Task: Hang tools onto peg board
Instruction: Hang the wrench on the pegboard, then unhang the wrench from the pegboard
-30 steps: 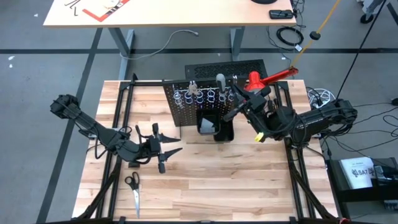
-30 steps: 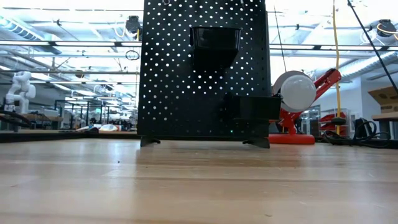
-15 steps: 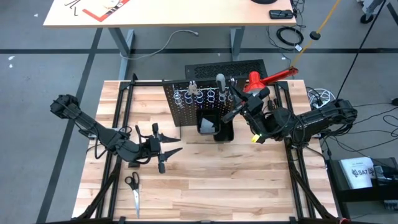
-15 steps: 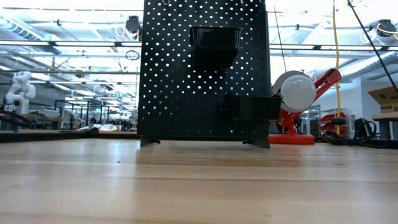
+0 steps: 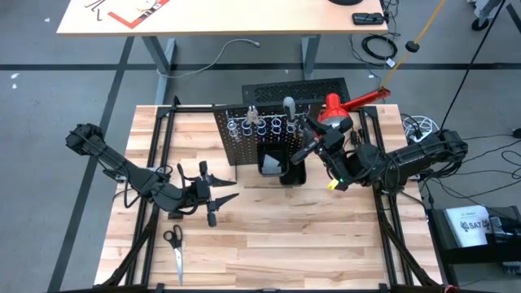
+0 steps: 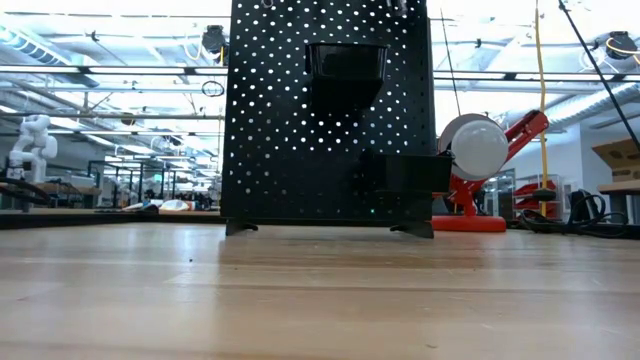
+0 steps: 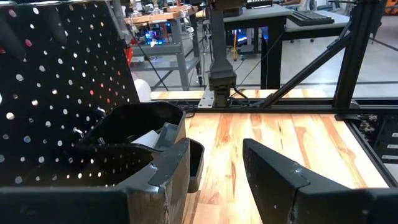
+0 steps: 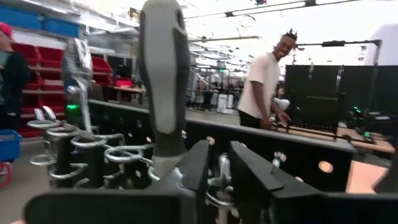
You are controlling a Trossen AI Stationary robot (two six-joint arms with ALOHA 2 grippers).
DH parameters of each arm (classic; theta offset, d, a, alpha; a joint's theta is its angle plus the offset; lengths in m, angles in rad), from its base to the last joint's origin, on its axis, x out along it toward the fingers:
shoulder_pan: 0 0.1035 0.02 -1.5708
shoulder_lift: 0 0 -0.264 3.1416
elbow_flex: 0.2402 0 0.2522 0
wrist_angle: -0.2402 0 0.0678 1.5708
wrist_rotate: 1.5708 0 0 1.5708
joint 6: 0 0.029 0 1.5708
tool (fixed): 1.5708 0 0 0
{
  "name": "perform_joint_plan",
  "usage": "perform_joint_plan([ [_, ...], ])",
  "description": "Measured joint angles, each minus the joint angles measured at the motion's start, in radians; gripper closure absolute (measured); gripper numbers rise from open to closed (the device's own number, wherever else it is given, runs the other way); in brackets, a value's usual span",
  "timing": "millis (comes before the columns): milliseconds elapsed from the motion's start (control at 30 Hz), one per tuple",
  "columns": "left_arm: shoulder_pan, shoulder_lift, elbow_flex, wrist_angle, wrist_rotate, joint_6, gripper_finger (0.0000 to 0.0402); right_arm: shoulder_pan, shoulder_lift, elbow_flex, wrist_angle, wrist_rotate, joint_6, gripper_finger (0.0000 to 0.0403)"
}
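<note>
Overhead and wrist views of a two-arm tool-hanging setup. The right jaws [image 5: 309, 130] sit at the top edge of the upright peg board [image 5: 244, 142], beside its row of silver rings [image 8: 93, 149]. In the right wrist view a grey-handled tool [image 8: 163, 81] stands upright in a ring just ahead of the jaws, off to one side of the narrow gap between the two fingers [image 8: 249, 168]; nothing lies in that gap, so these jaws are released and slightly parted. A second grey tool [image 8: 78, 62] stands in a ring farther along the row. The black bin [image 5: 281, 167] hangs on the board face below the rings.

The left jaws [image 5: 213, 195] wait high over the wooden counter [image 5: 269, 236], well apart from the board, parted and empty; ahead of them the left wrist view shows the bin. Scissors [image 5: 173, 244] lie on the counter behind the left jaws. A person [image 8: 264, 81] stands in the room beyond.
</note>
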Motion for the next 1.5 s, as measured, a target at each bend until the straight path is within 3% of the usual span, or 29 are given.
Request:
perform_joint_plan([
  [333,0.0,0.0,0.0,0.0,0.0,0.0,0.0243,0.014,0.001,-0.002,0.027,-0.065,-0.032,0.0286],
  [700,0.0,0.0,0.0,0.0,0.0,0.0,0.0243,0.1,-0.017,-0.002,0.137,-0.094,-0.17,0.0282],
  [933,0.0,0.0,0.0,0.0,0.0,-0.001,0.0243,0.153,-0.027,-0.002,0.093,-0.016,-0.229,0.0282],
  [1133,-0.011,-0.001,0.0,0.002,-0.002,0.0,0.0243,0.26,-0.028,-0.002,-0.115,-0.048,-0.17,0.0282],
  [1267,-0.017,-0.016,0.0,0.002,-0.003,0.002,0.0253,0.313,-0.027,-0.002,-0.364,-0.21,0.02,0.0282],
  [1400,-0.017,-0.032,0.001,-0.02,0.008,0.025,0.0294,0.329,-0.019,-0.003,-0.596,-0.345,0.225,0.0287],
  [1500,-0.017,-0.036,0.0,-0.033,0.018,0.03,0.0337,0.327,-0.014,-0.045,-0.622,-0.394,0.294,0.0307],
])
